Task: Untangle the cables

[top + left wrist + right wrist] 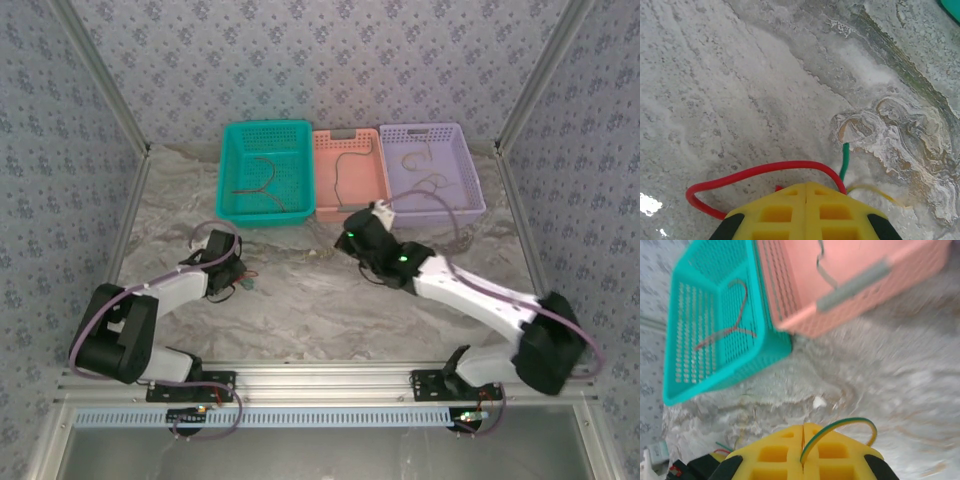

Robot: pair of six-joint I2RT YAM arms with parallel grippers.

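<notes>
On the marbled table, my left gripper (238, 282) (806, 186) is shut, its yellow fingers meeting at the tips. A red cable (765, 169) loops out in front of them, and both of its ends run in under them. A green cable (844, 162) and a thin yellow cable (875, 190) stick out beside the right finger. My right gripper (348, 240) (803, 426) hangs in front of the baskets. It is shut on a yellow-green cable (850, 421), which arches out of the seam to the right.
Three baskets stand in a row at the back. The teal basket (225, 170) (715, 385) holds a brown cable (262, 180). The pink basket (381, 185) (815, 320) and the purple basket (470, 170) each hold a thin cable. Frame posts flank the table.
</notes>
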